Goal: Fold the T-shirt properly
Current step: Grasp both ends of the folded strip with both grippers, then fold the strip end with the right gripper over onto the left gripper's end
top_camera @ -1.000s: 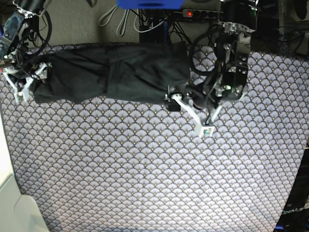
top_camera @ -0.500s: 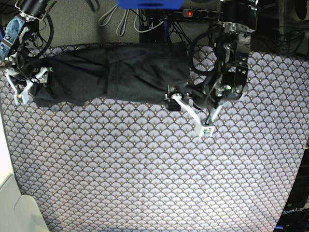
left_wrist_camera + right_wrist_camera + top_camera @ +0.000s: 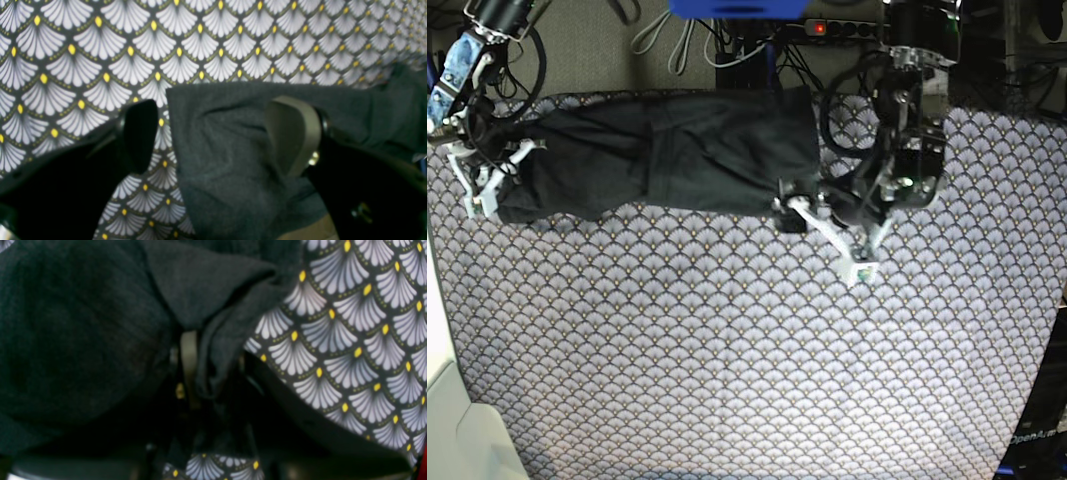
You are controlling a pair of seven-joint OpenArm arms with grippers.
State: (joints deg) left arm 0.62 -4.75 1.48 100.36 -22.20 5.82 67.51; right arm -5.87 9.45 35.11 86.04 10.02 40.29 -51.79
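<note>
The dark charcoal T-shirt (image 3: 667,150) lies bunched in a long band along the table's far side, plain side showing. My right gripper (image 3: 482,185) is at its left end. In the right wrist view the gripper (image 3: 203,373) is shut on a fold of the shirt (image 3: 83,323). My left gripper (image 3: 824,240) is at the shirt's right near corner. In the left wrist view the gripper (image 3: 215,126) is open, with the shirt's corner (image 3: 220,160) lying between the black finger (image 3: 140,133) and the olive pad (image 3: 293,133).
The table is covered with a fan-patterned cloth (image 3: 727,350). Cables and a power strip (image 3: 837,28) lie behind the table's far edge. A white surface (image 3: 447,420) borders the near left corner.
My right gripper has shifted a little right and toward the back, closing on the shirt's left end. My left gripper has turned slightly at the shirt's right corner.
</note>
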